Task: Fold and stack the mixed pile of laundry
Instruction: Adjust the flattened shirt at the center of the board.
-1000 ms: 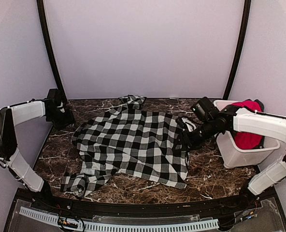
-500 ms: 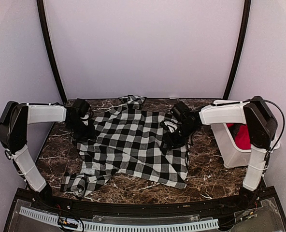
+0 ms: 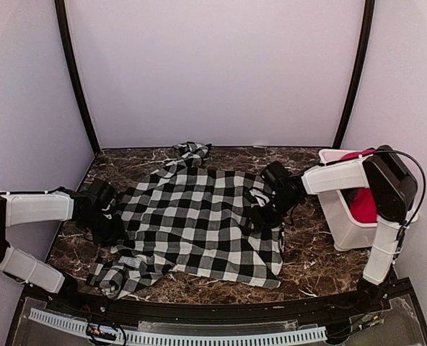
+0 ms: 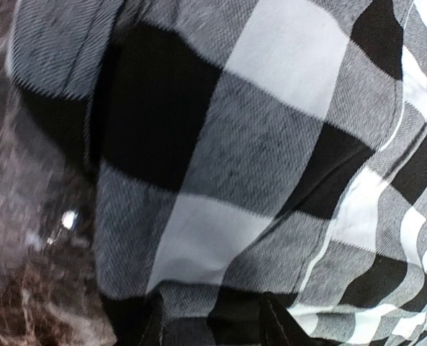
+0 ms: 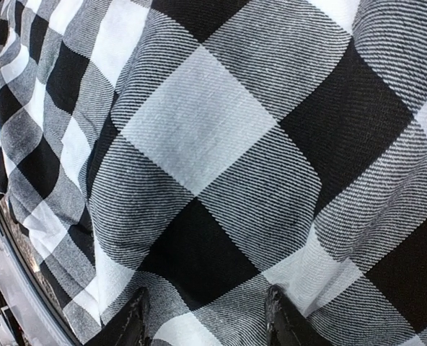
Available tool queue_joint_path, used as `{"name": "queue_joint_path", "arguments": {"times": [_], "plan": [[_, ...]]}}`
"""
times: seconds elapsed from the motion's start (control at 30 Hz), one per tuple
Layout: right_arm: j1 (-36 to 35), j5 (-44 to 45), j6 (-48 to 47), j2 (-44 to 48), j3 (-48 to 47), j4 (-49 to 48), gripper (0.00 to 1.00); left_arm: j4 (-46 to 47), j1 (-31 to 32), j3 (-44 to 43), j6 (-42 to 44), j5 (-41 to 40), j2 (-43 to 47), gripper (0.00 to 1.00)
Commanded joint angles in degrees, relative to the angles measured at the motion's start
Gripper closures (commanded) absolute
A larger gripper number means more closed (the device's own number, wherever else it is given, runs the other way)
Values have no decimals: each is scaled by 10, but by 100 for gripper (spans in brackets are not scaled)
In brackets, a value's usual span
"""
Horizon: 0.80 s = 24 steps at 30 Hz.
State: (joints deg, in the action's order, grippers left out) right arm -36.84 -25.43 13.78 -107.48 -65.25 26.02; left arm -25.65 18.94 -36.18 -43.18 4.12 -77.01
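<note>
On the veined marble table (image 3: 322,259), woven checked garment (image 3: 199,223) lies rumpled.

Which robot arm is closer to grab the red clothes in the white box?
Right. The right gripper is closer to the white bin holding the red garment; the left gripper sits across the checked garment.

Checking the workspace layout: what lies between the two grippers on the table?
In the top view, the checked shirt spans the whole stretch between the left gripper and the right gripper; nothing else lies there.
</note>
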Motion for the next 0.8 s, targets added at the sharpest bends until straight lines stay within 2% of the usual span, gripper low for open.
{"name": "queue_joint_path", "arguments": {"times": [0.0, 0.1, 0.2, 0.27, 0.33, 0.37, 0.47, 0.57, 0.67, 0.77], "plan": [[-25, -29, -15, 16, 38, 45, 50, -65, 15, 34, -39, 11, 104, 57], [3, -26, -22, 69, 15, 50, 48, -24, 20, 8, -22, 59, 150, 53], [62, -18, -24, 86, -49, 48, 48, -24, 20, -107, 58, 30, 106, 40], [95, 11, -27, 71, -113, 52, 49, -24, 16, -197, 109, -9, 34, 31], [115, 59, -39, 43, -176, 68, 49, -23, 2, -291, 149, -7, -55, 29], [120, 89, -46, 26, -206, 81, 50, -23, -7, -356, 169, 0, -117, 28], [128, 152, -62, -22, -274, 105, 52, -17, -25, -468, 198, 46, -223, 30], [129, 217, -81, -67, -320, 120, 52, -43, -36, -604, 228, 49, -335, 30], [130, 269, -108, -112, -356, 149, 53, -75, -48, -684, 243, 56, -408, 31], [133, 259, -125, -139, -365, 160, 51, -92, -57, -735, 268, 57, -473, 28]]}}
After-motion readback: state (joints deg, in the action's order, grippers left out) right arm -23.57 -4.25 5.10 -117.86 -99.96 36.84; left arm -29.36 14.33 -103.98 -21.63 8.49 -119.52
